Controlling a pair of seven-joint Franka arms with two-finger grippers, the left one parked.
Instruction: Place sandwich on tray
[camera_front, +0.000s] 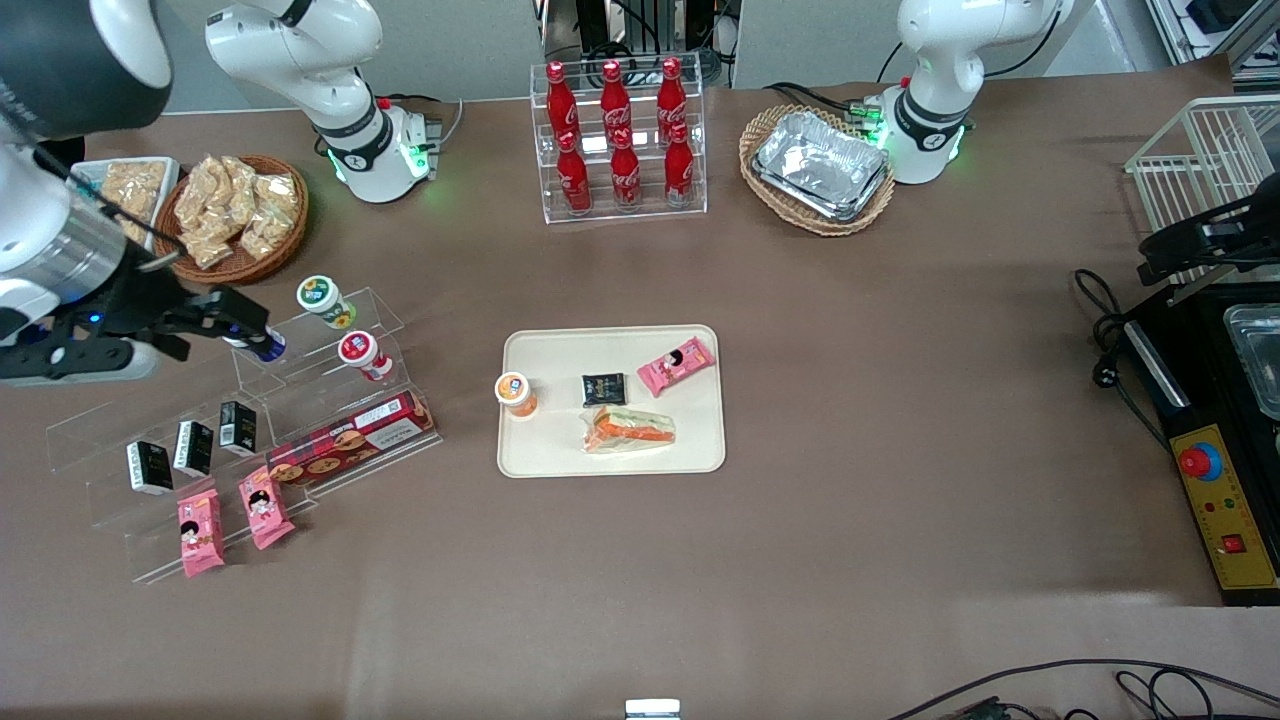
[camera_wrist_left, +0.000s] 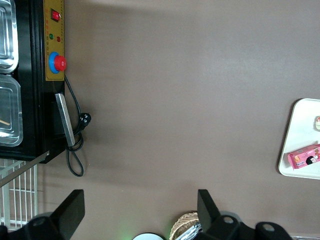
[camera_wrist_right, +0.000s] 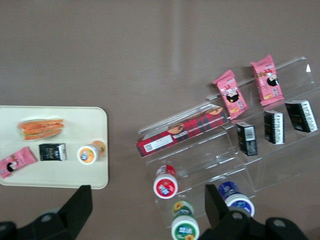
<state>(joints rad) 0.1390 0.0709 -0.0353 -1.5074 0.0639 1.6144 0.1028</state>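
The sandwich (camera_front: 630, 430) (camera_wrist_right: 41, 128), a wrapped wedge with orange and green filling, lies flat on the cream tray (camera_front: 545, 455) (camera_wrist_right: 75, 120) in the half nearer the front camera. My gripper (camera_front: 247, 327) (camera_wrist_right: 147, 205) hangs open and holds nothing. It is above the clear stepped shelf (camera_front: 330, 400) toward the working arm's end of the table, well apart from the tray. Also on the tray are an orange-lidded cup (camera_front: 516, 392), a black packet (camera_front: 604, 388) and a pink packet (camera_front: 676, 364).
The clear shelf carries lidded cups (camera_wrist_right: 165, 186), a red biscuit box (camera_front: 350, 438), black boxes (camera_front: 193, 447) and pink packets (camera_front: 200, 532). At the back stand a cola bottle rack (camera_front: 618, 140), a basket of foil trays (camera_front: 818, 168) and a snack basket (camera_front: 235, 215). A control box (camera_front: 1225, 520) sits at the parked arm's end.
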